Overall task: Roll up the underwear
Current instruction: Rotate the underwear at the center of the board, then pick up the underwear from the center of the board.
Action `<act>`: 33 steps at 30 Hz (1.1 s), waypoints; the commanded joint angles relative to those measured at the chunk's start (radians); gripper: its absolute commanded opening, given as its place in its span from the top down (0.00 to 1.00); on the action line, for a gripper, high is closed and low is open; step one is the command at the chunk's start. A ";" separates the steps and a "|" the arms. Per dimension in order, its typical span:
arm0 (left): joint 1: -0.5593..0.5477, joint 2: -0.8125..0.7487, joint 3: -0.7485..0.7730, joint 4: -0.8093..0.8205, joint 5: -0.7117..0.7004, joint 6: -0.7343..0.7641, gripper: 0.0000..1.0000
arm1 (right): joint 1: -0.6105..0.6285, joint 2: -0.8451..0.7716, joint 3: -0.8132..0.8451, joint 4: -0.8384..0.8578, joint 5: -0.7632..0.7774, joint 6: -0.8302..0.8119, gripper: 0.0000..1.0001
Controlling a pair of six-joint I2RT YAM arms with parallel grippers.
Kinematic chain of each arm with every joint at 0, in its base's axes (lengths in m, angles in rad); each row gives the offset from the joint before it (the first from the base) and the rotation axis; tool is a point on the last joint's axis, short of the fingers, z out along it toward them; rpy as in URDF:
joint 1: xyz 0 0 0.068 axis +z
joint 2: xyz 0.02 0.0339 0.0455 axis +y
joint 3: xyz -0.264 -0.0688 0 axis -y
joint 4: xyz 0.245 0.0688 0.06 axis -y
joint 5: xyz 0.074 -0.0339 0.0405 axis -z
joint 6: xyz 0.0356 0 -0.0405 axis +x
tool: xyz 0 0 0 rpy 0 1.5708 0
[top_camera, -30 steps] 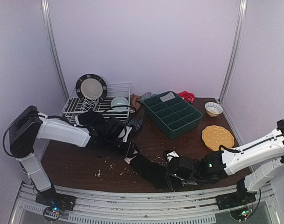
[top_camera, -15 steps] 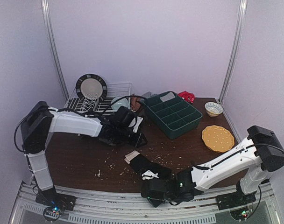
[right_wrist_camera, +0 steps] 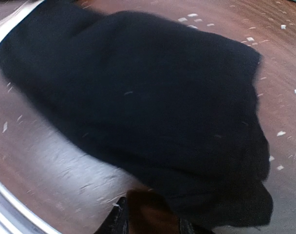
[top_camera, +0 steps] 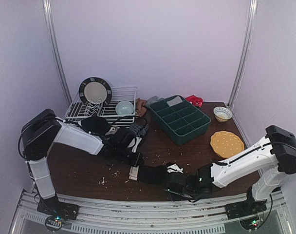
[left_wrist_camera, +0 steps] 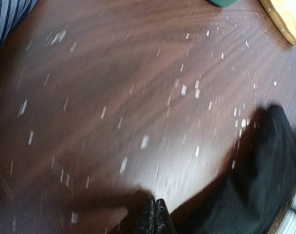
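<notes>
One black pair of underwear lies spread on the counter near its front edge. Left hand is clenched on nothing just beside the cloth; right hand stands parted at its hem. Best to pinch that hem squarely, then turn it over tightly, keeping the roll even.

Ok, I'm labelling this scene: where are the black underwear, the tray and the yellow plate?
black underwear [right_wrist_camera: 138, 97]: right wrist view, middle of the cloth.
tray [top_camera: 195, 132]: top view, its near outer wall.
yellow plate [top_camera: 227, 144]: top view, its centre.
</notes>
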 commanded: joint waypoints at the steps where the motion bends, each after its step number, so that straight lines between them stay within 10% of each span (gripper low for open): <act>1: -0.019 -0.093 -0.152 0.088 -0.018 -0.087 1.00 | -0.101 -0.018 -0.060 -0.043 -0.008 -0.035 0.66; 16: -0.327 -0.252 -0.264 0.096 -0.314 -0.280 0.99 | -0.285 -0.063 0.041 -0.089 -0.058 -0.265 0.60; 20: -0.349 -0.386 -0.306 0.003 -0.423 -0.280 0.75 | -0.177 -0.246 -0.004 -0.092 0.084 -0.279 0.60; 23: -0.351 -0.514 -0.344 -0.072 -0.491 -0.284 0.56 | -0.033 -0.337 -0.064 0.017 0.228 -0.369 0.54; 29: -0.355 -0.721 -0.398 -0.202 -0.554 -0.299 0.41 | 0.003 -0.252 0.087 -0.095 -0.087 -0.519 0.43; 33: -0.355 -0.800 -0.424 -0.266 -0.562 -0.306 0.41 | 0.071 -0.134 0.150 -0.094 -0.110 -0.619 0.04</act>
